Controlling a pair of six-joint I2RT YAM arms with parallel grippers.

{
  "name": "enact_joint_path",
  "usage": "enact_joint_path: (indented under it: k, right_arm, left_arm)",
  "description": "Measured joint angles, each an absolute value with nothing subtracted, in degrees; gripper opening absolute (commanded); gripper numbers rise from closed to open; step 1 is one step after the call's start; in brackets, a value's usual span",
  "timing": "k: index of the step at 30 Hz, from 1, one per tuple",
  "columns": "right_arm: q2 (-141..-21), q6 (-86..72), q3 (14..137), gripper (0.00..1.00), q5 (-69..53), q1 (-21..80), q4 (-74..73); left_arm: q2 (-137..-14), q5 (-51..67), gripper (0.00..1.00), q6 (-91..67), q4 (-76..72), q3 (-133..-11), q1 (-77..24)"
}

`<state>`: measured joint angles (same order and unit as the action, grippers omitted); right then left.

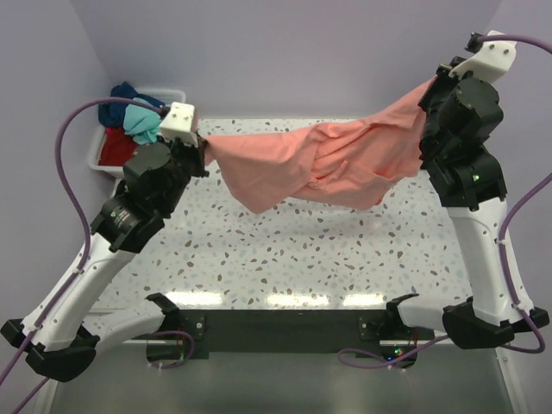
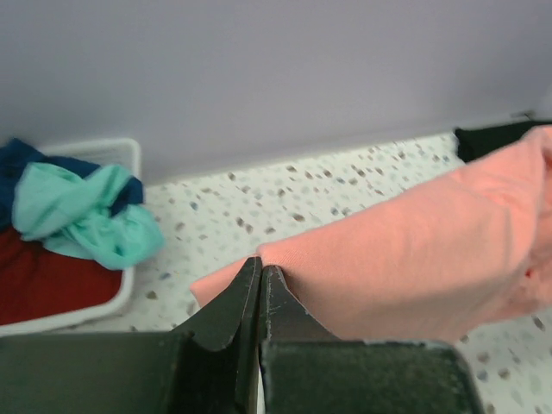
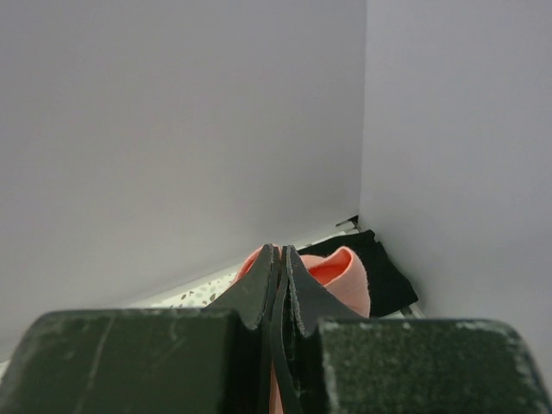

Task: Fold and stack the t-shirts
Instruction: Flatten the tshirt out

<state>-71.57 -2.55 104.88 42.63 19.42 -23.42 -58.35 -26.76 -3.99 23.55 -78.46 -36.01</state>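
My left claw (image 2: 260,280) and right claw (image 3: 280,263) clamp the pink t-shirt (image 1: 336,159); I'd pull it taut, then lay it flat.

A white table (image 1: 285,259) flecked with grey and brown speckles is seen enclosed by plain lavender walls (image 1: 285,52), two of which are joined at a corner (image 3: 363,112) on the far right. A white plastic bin (image 1: 95,155) is set at the table's far left corner, against the back wall. Bright strips of light (image 1: 293,299) are reflected along the near edge
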Motion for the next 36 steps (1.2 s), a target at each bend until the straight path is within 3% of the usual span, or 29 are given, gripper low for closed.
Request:
enact_joint_path:
  k: [11,23,30,36]
  right_arm:
    - [-74.3,-2.5,104.7,0.0,42.8,19.4,-22.7]
    - [-77.0,-5.8,99.2,0.0,42.2,19.4,-23.3]
    - [-86.1,-10.1,89.1,0.0,37.6,19.4,-23.8]
    - [-100.2,-11.9,88.6,0.0,32.3,19.4,-23.1]
  left_arm:
    - [-57.2,-4.1,0.0,-9.1,37.9,-68.5,-36.0]
    - [-55.3,5.7,0.0,-11.8,45.8,-57.7,-36.0]
    - [-52.8,5.7,0.0,-15.0,46.6,-51.8,-36.1]
    - [-53.6,-4.1,0.0,-22.4,46.7,-51.2,-36.1]
